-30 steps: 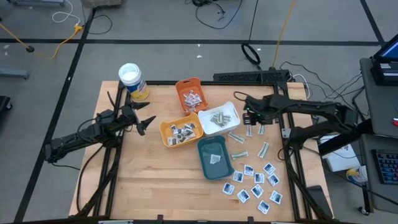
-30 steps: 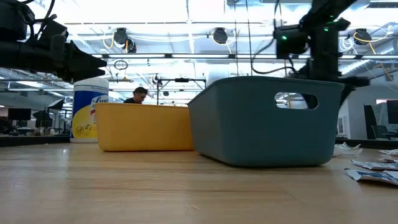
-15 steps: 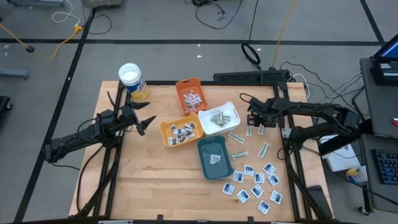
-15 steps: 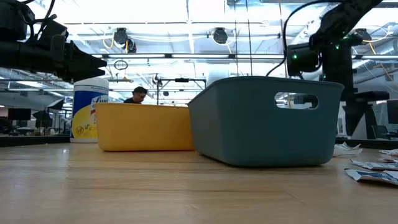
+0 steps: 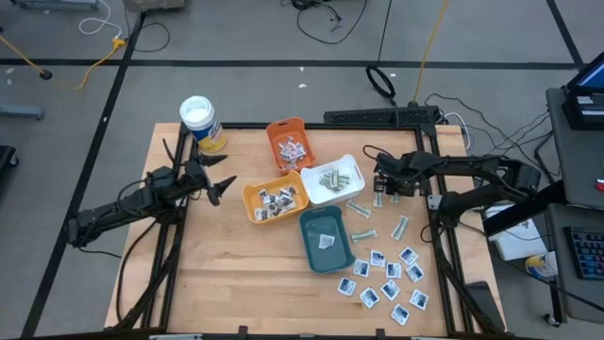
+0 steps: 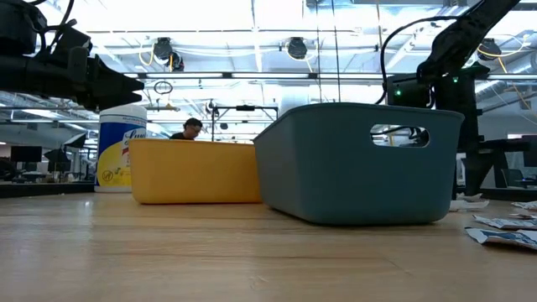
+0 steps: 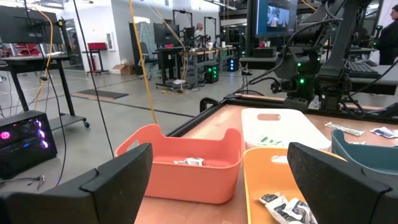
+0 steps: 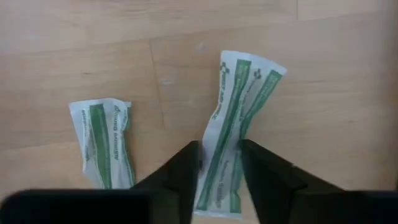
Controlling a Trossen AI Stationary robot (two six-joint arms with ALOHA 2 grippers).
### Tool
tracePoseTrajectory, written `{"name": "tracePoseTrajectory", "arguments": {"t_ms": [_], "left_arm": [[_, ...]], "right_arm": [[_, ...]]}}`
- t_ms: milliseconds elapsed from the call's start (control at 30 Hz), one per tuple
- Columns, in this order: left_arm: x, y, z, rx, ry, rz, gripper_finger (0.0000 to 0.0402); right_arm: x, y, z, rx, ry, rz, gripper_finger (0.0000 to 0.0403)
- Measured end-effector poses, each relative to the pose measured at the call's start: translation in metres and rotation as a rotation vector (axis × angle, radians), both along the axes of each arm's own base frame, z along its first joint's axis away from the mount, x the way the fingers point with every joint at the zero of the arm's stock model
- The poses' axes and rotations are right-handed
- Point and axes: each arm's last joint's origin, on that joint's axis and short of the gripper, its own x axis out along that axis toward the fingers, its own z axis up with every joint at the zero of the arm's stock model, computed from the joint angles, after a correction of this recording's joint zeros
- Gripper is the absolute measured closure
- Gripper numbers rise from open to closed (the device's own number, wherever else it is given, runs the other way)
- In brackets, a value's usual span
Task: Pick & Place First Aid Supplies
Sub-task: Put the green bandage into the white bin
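High view looked steeply down from well above, taking in the whole desk (image 5: 226, 274) and both arms. Low view sat at desk-top height, very near the teal tray (image 6: 361, 164) and yellow tray (image 6: 195, 172), facing level into the room. Left wrist view looked forward across the desk; it shared the orange tray (image 7: 186, 168) and white tray (image 7: 283, 127) with the high view. Right wrist view pointed down, close onto the desk between its own fingers (image 8: 177, 180)

White strips (image 8: 233, 130) with green stripes, orange tray (image 5: 289, 143), teal tray (image 5: 326, 253)
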Motion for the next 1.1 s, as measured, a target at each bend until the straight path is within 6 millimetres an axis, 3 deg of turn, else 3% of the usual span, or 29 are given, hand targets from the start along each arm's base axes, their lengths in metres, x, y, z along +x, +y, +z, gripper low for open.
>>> {"name": "tracePoseTrajectory", "arguments": {"t_ms": [200,733,867,1100], "left_arm": [[0.000,0.000,0.000,0.000,0.000,0.000,0.0023],[0.000,0.000,0.000,0.000,0.000,0.000,0.0023],[0.000,0.000,0.000,0.000,0.000,0.000,0.0023],[0.000,0.000,0.000,0.000,0.000,0.000,0.0023]], "right_arm": [[0.000,0.000,0.001,0.003,0.003,0.029,0.0394],[0.028,-0.017,0.061,0.095,0.089,0.147,0.0400],[0.047,-0.026,0.074,0.095,0.089,0.164,0.0401],[0.106,-0.042,0.097,0.060,0.037,0.274,0.0402]]}}
